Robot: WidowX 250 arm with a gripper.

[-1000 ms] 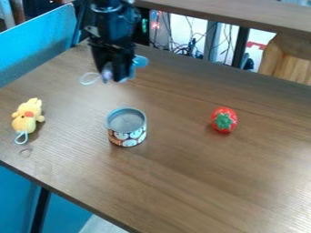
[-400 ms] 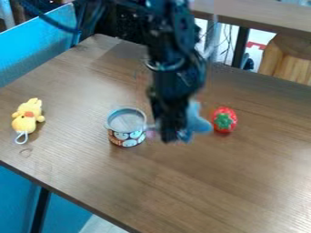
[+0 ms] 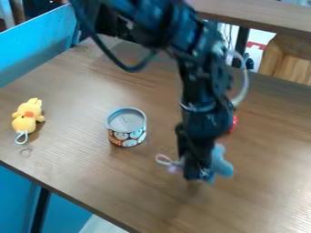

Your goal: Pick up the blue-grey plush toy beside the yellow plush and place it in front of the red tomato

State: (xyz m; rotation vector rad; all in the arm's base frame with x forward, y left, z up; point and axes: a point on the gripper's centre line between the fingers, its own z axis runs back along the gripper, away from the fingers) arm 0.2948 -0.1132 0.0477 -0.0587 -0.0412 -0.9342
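The black gripper (image 3: 195,175) hangs low over the front middle of the table, shut on a light blue plush toy (image 3: 221,164). Blue plush sticks out on the gripper's right side, and a pale loop of cord with a pinkish bit shows on its left. Whether the toy touches the tabletop, I cannot tell. Up and to the left of the gripper stands an upright round tin (image 3: 127,127) with cartoon faces around its side. The red strawberry toy (image 3: 234,124) is mostly hidden behind the arm.
A yellow plush toy (image 3: 27,116) with a white loop lies at the left of the brown wooden table (image 3: 79,150). The table's front edge slants down to the right. A blue panel (image 3: 36,43) borders the upper left.
From the table's back left, the arm has swung right and toward the front, carrying the blue plush past the tin. It now covers most of the strawberry.
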